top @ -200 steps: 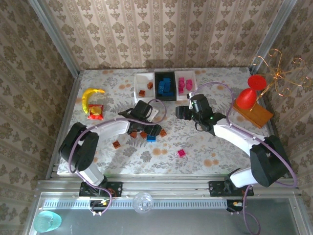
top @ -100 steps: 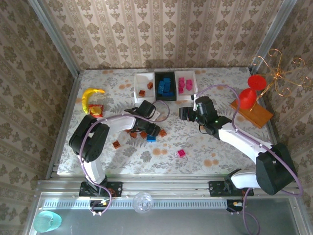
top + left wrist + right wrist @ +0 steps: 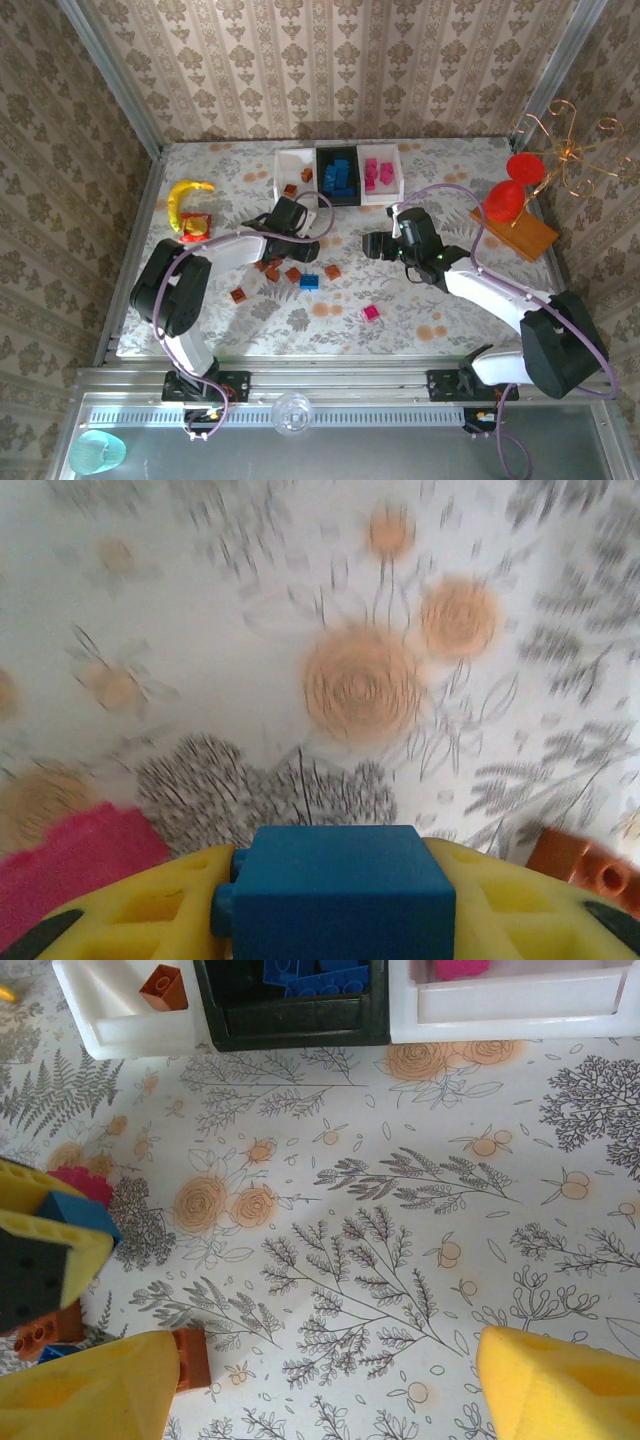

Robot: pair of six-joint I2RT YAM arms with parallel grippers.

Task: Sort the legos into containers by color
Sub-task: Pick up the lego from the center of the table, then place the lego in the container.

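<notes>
Left wrist, claw (image 3: 336, 920) clamping one blue lego (image 3: 340, 880)

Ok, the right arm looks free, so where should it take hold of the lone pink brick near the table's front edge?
Probably from straight above with the right gripper, pinching two opposite side walls of the pink brick. It lies flat on the table with no neighbours close, so there is room to come down on either side.

The trays (image 3: 283, 165) sit at the table's (image 3: 450, 170) far edge, bricks (image 3: 340, 178) in each. Before them, loose bricks (image 3: 292, 274) lie scattered. Well left of the trays lies the banana (image 3: 185, 195), well right the board (image 3: 522, 235), apparently carrying a vase (image 3: 503, 200).
</notes>
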